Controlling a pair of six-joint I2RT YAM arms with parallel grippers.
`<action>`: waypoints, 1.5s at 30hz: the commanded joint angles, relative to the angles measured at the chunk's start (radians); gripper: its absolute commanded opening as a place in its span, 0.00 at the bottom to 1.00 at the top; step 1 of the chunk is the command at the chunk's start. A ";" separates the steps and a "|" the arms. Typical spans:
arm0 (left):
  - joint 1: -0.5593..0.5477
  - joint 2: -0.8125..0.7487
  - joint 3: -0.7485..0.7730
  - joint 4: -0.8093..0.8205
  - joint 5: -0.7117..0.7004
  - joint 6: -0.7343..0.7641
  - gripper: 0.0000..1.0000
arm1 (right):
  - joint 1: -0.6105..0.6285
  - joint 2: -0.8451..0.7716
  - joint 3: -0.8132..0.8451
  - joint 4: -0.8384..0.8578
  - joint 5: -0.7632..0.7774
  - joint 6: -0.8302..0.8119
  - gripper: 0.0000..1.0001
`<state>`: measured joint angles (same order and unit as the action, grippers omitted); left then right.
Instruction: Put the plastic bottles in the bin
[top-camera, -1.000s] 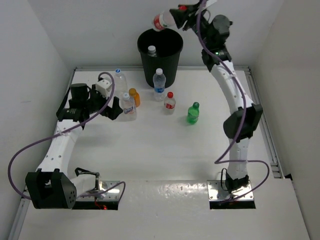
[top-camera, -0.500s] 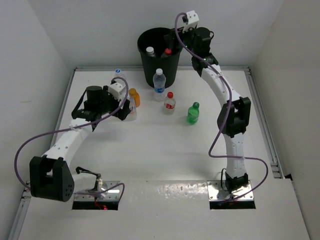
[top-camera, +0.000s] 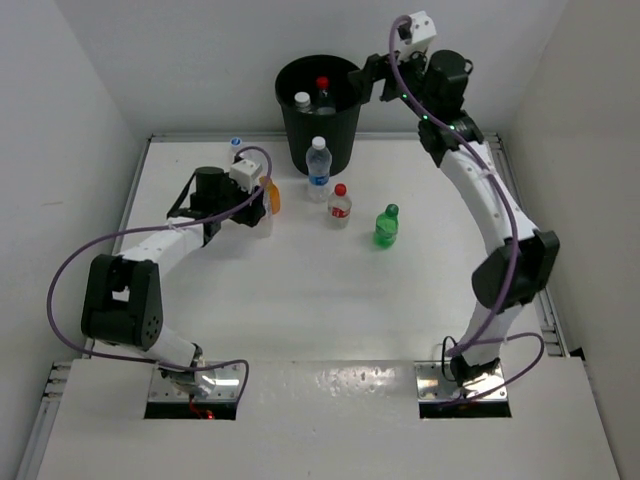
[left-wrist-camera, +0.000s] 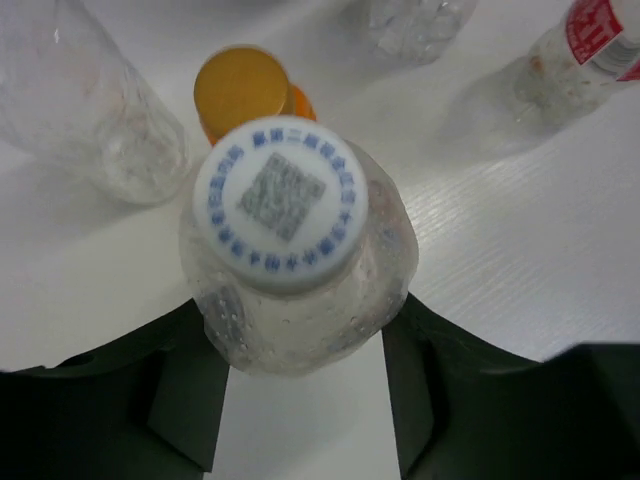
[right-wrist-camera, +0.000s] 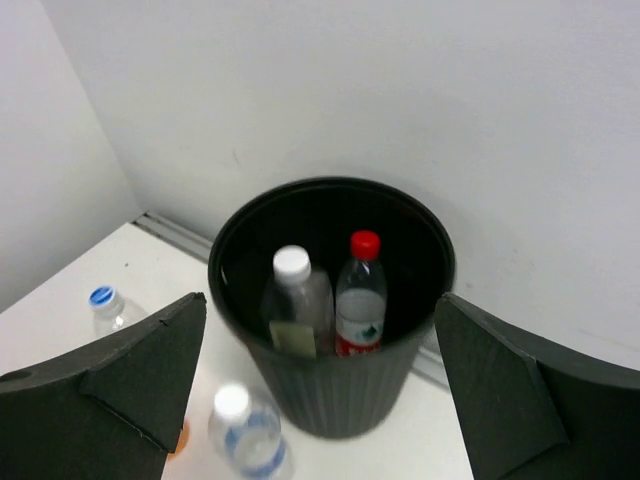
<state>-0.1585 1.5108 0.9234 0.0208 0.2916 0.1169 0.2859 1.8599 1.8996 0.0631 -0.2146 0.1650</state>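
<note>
**Hazards at the grasp: left arm on a standing bottle**

The white counter is walled in white on three sides, with the bin at the back wall. It already holds a white-capped bottle and a red-capped bottle. The right gripper hangs beside the rim, jaws wide apart and empty. The left gripper has its jaws closed against both sides of the printed-cap bottle, which stands on the counter.

We expect these faults:

- **Slip or crush.** The bottle wall looks thin and crinkled, so a light grip can let it slide out on the lift and a hard one can buckle it.
- **Knock-over.** The orange bottle stands just behind the grasped one. A tilted lift can topple it.
- **Path conflict.** The clear bottle stands in front of the bin, so a low carry can strike it.
- **Arm contact.** The right arm is at the rim, and we judge the drop zone crowded.
</note>
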 joint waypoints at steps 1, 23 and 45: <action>0.014 -0.034 0.075 0.087 0.101 -0.019 0.52 | -0.042 -0.152 -0.100 -0.060 -0.041 -0.010 0.94; -0.133 0.538 1.304 0.249 0.014 -0.313 0.12 | -0.180 -0.564 -0.657 -0.255 -0.083 -0.064 0.94; -0.174 0.769 1.496 0.416 -0.247 -0.223 1.00 | -0.143 -0.567 -0.689 -0.276 -0.087 -0.111 0.94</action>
<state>-0.3202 2.3859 2.4092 0.3676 0.0849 -0.1223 0.1188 1.2827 1.2201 -0.2474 -0.2882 0.0708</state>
